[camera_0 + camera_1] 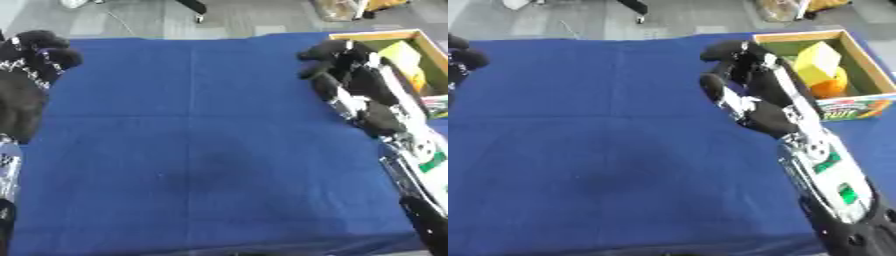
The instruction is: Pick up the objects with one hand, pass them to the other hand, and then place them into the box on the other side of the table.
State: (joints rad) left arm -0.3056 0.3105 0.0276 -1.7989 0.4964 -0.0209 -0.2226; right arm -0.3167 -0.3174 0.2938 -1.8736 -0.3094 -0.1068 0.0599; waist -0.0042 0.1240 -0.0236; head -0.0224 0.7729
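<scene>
Here the blue tablecloth (192,150) fills nearly the whole scene, and everything else can be placed against it. At its left edge the left hand (39,50) sits over the far left corner of the cloth, its dark fingers curled in toward the palm with nothing between them; the left eye view shows the hand and its forearm, while the right eye view catches only a sliver of it at the frame's edge. The middle of the cloth lies bare, with only a faint darker patch in the fabric. Toward the cloth's right side the right hand (741,82) hovers above the fabric just beside the box (866,70), its fingers loosely bent and spread, closed on nothing, with the silver and black forearm running back to the near right corner. The box stands on the cloth's far right corner, one box in all, with tan walls and a printed front panel. The right eye view shows its inside plainly: one yellow block (817,61) leaning against one orange round object (831,87), both lying in the box. The left eye view cuts the box off at the frame's edge and hides part of its contents behind the right arm.
</scene>
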